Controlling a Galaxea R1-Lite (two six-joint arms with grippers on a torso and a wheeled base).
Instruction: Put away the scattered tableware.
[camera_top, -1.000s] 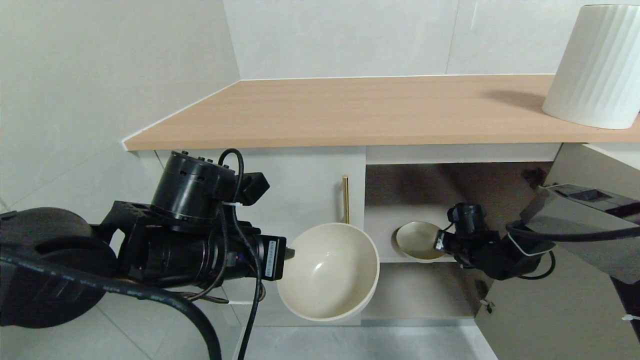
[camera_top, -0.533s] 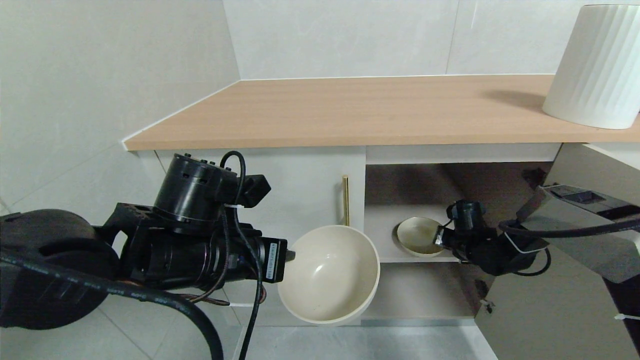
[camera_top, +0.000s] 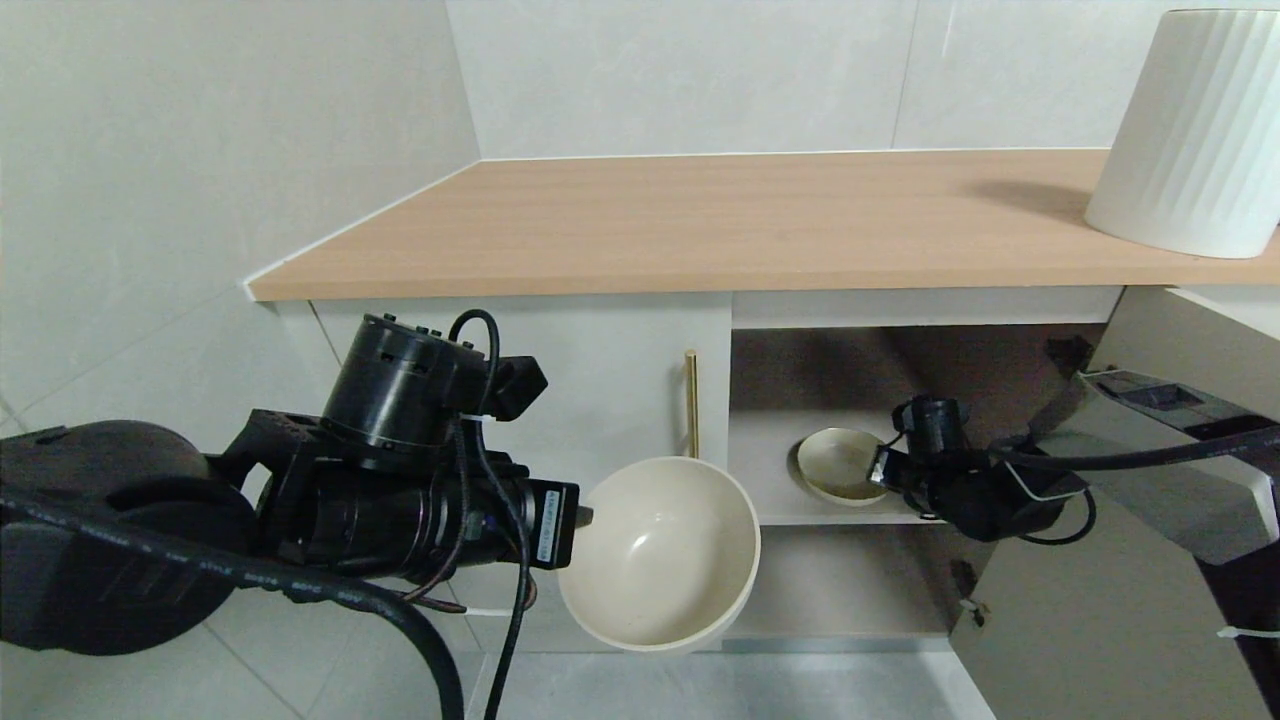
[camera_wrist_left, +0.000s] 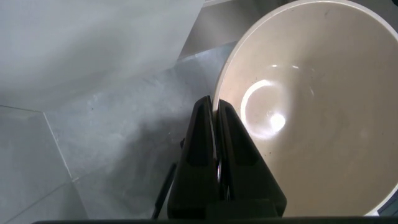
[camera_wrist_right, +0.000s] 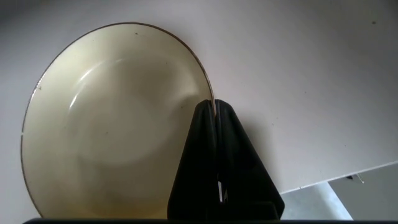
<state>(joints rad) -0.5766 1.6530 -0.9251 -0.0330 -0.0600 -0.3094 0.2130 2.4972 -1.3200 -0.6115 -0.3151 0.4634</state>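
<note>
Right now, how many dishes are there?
2. A large cream bowl in the left fingers, before the closed cabinet door; a small dish in the right fingers, at the open cabinet's shelf. Others may hide inside.

Cream bowl (camera_top: 655, 550) tilted; small plate (camera_top: 840, 465) inside cabinet (camera_top: 900, 370)

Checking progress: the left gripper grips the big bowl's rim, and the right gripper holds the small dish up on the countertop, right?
Not quite: the head view shows the right gripper holding the small dish inside the open cabinet, by its shelf, under the countertop. The left gripper does grip the rim of the big bowl.
</note>
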